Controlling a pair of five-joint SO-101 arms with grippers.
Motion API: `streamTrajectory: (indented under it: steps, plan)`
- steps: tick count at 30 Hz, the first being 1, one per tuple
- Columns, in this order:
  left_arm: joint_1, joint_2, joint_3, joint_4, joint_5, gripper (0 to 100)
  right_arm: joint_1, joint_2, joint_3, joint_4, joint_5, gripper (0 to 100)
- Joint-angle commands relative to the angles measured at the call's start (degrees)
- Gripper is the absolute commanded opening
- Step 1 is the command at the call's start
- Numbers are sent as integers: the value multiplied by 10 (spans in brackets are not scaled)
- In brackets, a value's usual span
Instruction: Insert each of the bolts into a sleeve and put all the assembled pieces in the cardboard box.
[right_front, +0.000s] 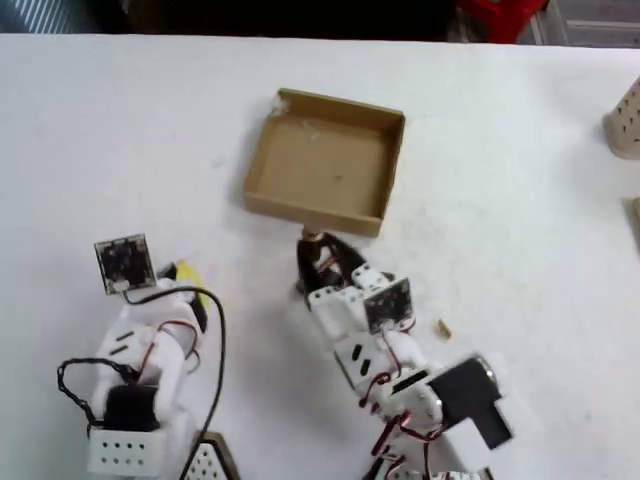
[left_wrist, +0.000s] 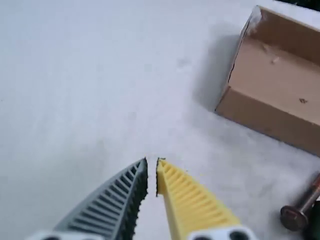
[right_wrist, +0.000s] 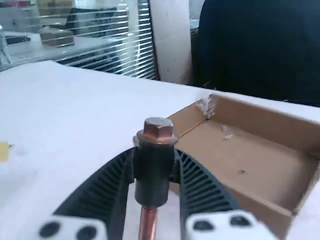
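Found the right claw (right_wrist: 154, 150) clenched on a black sleeve (right_wrist: 152, 175), with a copper bolt (right_wrist: 158, 131) seated through it, hex head just above the fingers and threaded shank hanging below them. Held the piece upright, or close to it.

Saw the cardboard box (right_wrist: 260, 125) just ahead of that claw and a little to one side, near the fingertips but apart from them. In the high view, placed the claw at the front wall of the cardboard box (right_front: 318, 210), outside it. Saw no assembled piece inside yet.

Found the left claw (left_wrist: 151, 172) closed almost tip to tip over bare table (left_wrist: 75, 75), grasping nothing, with the box well ahead of it. Spotted a small tan scrap (right_front: 441, 327) on the table beside the right arm; could not tell what it was.

Judged the insertion done for this bolt and the step in hand to be delivery. Reckoned the next move to call for lifting the piece over the near wall, carrying it forward past the rim, then loosening the fingers low over the box floor so as not to bounce it out. Could not tell whether further bolts or sleeves awaited.
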Motion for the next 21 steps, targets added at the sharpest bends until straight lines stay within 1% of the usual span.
streamTrajectory:
  steps: [1,3,5,9,11,13,16,21]
  plan:
    - [22,-2,1,45,-61,68,39,-74,-1,-8,-3,17]
    - [27,-2,1,71,-99,68,52,-109,-2,22,-3,17]
    - [27,-2,1,91,-132,68,62,-148,-4,80,-3,17]
    - [27,-2,1,127,-172,68,80,-249,-30,255,-3,17]
    - [27,-2,1,131,-188,68,91,-306,-55,359,-3,17]
    - [27,-2,1,131,-196,68,99,-364,-76,455,-3,17]
    - [27,-2,1,131,-195,68,102,-451,-91,572,-3,17]
    - [24,-2,1,132,-195,68,103,-598,-97,711,-2,17]
